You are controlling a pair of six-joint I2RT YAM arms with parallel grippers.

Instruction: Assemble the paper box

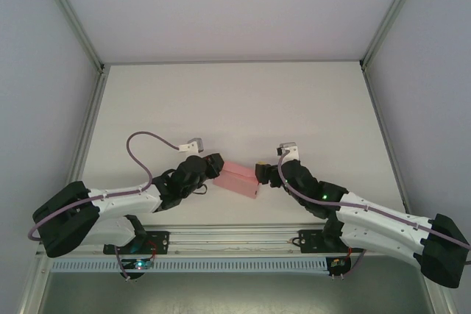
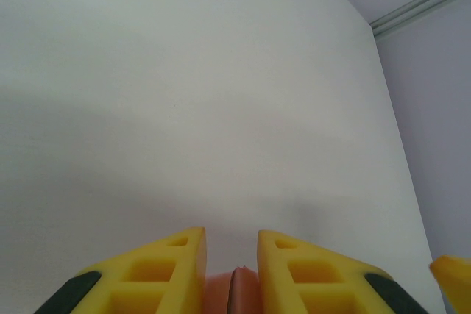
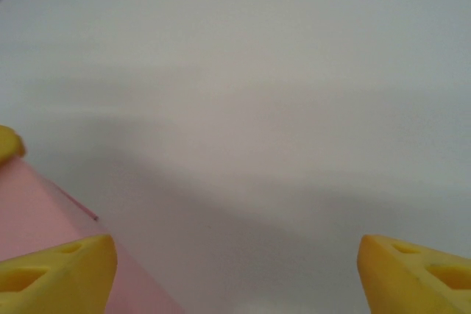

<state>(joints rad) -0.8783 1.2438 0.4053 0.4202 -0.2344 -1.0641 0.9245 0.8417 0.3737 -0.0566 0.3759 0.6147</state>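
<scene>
on the left of the overhead view the left arm (image 1: 110, 200) reaches in low from its base at the near edge of the white counter (image 1: 235, 101), with a lilac cable (image 1: 140, 148) looping up over it. the left gripper (image 1: 213, 166) points toward the middle and meets the left end of the paper box (image 1: 239, 179). in the left wrist view its two yellow fingers (image 2: 173, 270) stand close together, with a sliver of pink card pinched between them at the bottom edge. this gripper is clenched on the paper box.

the paper box is folded into a small flat pink block. it lies slantwise over the near middle of the counter, between the two grippers, its left end farther back and its right end nearer the bases. whether it rests on the counter or is held just off it cannot be told.

the right gripper (image 1: 261, 173) is at the right end of the box. in the right wrist view its yellow fingers (image 3: 59, 270) are spread far apart, so it is released. the pink card runs in from the lower left, past the left-hand finger and partway into the gap. bare counter lies by the other finger. whether any finger touches the card cannot be told. a yellow tip of the left gripper shows at that view's left edge.

the right arm (image 1: 383, 218) stretches back to the near right corner.
</scene>
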